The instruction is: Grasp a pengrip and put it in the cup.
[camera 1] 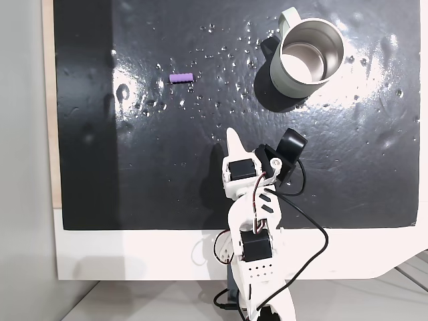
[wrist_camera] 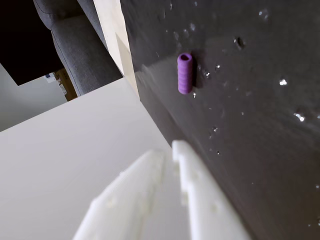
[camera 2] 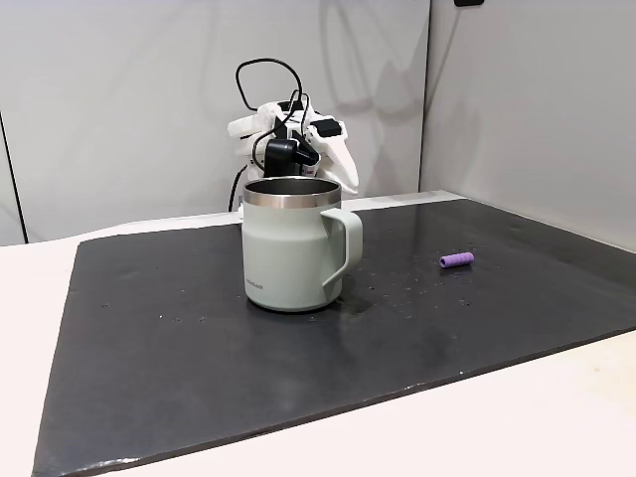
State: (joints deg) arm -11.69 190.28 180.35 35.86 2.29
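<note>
In the wrist view the white gripper (wrist_camera: 170,150) fills the lower centre of the frame, its two fingers lying side by side with hardly a gap between them, so the claw reads as closed and holding nothing. Beyond its tip, in the upper middle of that frame, lies the pengrip (wrist_camera: 185,73), a short ribbed purple tube with its hollow end turned toward the top edge. It rests flat on the black mat (wrist_camera: 260,125), among scattered droplets or specks that catch the light.

In a fixed view from above, the gripper (camera 1: 233,139) sits at the centre of the frame, its pointed white finger aimed toward the top. The pengrip (camera 1: 180,77) lies in the upper left of centre, well apart from the tip and lengthwise across the frame. The cup (camera 1: 306,59) stands in the upper right, mouth open and steel interior bare, its handle toward the upper left.

In a fixed view from the far side of the table, the cup (camera 2: 291,243) stands mid-frame with the arm behind it, and the pengrip (camera 2: 456,259) lies to the right.

The step in hand appears to be the approach, with nothing yet grasped. The next move likely calls for opening the fingers, then reaching forward and toward the upper left of the overhead frame, to straddle the tube across its narrow width.
</note>
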